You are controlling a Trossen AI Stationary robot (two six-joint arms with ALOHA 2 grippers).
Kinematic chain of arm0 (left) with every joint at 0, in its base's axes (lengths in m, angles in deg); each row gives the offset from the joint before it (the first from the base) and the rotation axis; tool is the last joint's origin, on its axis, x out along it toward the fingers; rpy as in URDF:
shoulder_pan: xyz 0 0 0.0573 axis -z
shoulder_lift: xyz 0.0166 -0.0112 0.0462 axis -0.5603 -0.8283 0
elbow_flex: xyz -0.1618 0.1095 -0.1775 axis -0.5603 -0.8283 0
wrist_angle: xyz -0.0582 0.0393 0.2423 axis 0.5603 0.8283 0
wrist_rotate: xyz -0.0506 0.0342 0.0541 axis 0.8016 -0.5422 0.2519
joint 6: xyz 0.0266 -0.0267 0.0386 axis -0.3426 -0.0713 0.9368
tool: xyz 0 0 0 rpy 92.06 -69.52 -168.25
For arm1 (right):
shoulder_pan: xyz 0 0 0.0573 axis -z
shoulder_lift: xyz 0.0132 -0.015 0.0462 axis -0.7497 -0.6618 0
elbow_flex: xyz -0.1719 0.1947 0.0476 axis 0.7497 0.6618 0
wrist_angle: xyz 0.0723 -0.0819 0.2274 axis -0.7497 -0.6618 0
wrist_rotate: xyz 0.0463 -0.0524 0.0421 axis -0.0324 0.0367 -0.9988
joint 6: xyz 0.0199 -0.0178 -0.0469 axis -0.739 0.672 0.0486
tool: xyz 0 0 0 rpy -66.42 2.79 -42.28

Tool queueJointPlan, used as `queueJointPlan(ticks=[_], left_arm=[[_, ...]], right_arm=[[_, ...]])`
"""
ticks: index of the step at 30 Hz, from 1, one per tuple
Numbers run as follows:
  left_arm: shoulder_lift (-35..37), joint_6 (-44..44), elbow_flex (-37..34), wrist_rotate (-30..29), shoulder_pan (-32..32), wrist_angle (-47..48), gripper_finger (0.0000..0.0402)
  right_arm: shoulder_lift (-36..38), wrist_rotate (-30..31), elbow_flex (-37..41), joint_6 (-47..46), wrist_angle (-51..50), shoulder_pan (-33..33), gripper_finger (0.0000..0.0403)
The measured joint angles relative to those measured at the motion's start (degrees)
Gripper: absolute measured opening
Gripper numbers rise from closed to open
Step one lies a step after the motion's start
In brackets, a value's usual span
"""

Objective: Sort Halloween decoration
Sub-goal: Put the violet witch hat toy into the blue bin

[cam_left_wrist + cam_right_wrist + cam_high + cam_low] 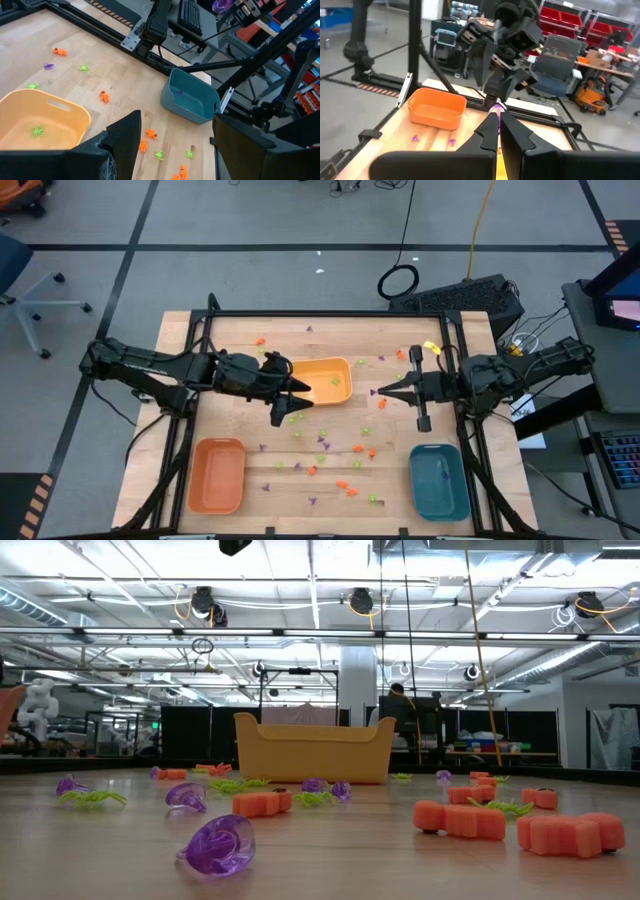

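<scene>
Many tiny orange, light green and purple Halloween decoration pieces [330, 448] lie scattered on the wooden table. My right gripper [380, 391] hangs level above the table's right middle, shut on a purple piece [496, 105] at its tips. My left gripper [293, 402] stands open above the near left corner of the yellow tray [322, 380], with nothing between its fingers [131, 131]. A green piece [36, 131] lies in the yellow tray and a purple one [180, 92] in the teal tray [192, 97]. My right gripper pinches the purple piece [496, 105] between the free ends of its two fingers. The fingers lie level and point toward the table's left. The piece sticks out past the tips, lifted clear of the table.
An orange tray [217, 475] stands at the near left, the teal tray [438, 480] at the near right. A black frame [330, 314] runs round the table's edges. The two grippers face each other across a gap over the table's middle.
</scene>
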Motion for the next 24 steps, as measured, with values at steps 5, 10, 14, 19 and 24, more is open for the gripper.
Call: queueJointPlan(ticks=[5, 10, 14, 19, 24], left_arm=[[0.0, -3.22, 0.0, 0.51, 0.0, -0.12, 0.0246], [0.0, -5.03, 0.0, 1.77, -0.09, -0.11, 0.0246], [0.0, -5.01, 0.0, 1.75, -0.09, -0.07, 0.0246], [0.0, -4.09, 0.0, 1.75, -0.09, -0.05, 0.0246], [0.0, -3.52, 0.0, 1.75, -0.09, -0.01, 0.0246]], right_arm=[[0.37, 0.2, 0.0, -8.15, 0.29, -1.05, 0.0], [1.12, 0.26, 0.0, -17.92, -1.23, -4.16, 0.0], [1.25, 0.33, 0.0, -27.51, -6.25, -6.61, 0.0], [1.18, 0.35, 0.0, -44.01, -12.92, -9.47, 0.0], [0.5, 1.74, -3.23, -59.59, -24.41, -12.24, 0.0]])
